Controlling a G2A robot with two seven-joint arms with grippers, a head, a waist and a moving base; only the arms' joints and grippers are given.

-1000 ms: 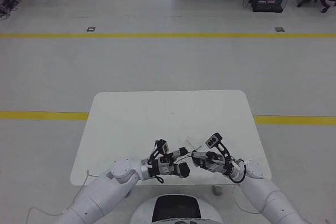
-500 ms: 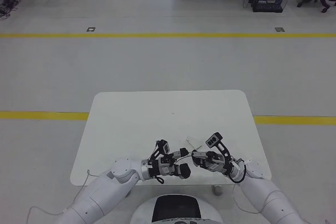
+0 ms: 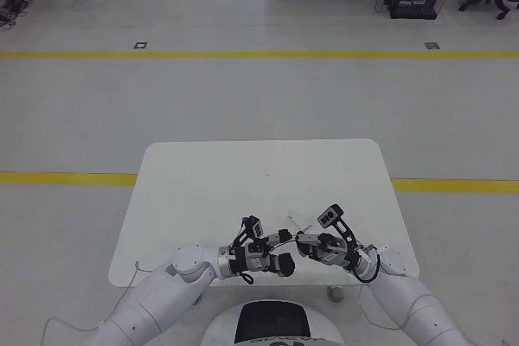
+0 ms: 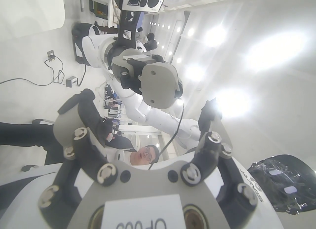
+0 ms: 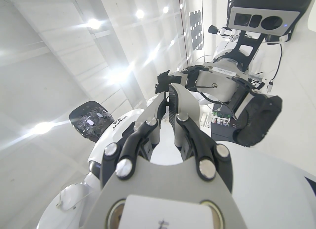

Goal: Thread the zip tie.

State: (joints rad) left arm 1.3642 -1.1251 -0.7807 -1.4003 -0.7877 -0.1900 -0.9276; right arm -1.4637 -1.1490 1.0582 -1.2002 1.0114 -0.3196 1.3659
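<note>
1. Pinching almost shut, the right gripper [image 5: 167,93] leaves a narrow slit between its fingers. I judge it clamped on one end of the zip tie [image 4: 170,136], which would keep the strand steady for threading.
2. The left gripper [image 4: 145,109] has its fingers wide apart, and the thin black strand runs down between them. It is probably placed to take the free end.
3. In the top view the grippers face tip to tip, the left at 9 o'clock of the right, above the table [image 3: 242,173] near its 6 o'clock edge.
4. The left wrist view resolves the strand, while the top view gives a faint dark curve between the tips. I cannot tell where the tie head is.
</note>
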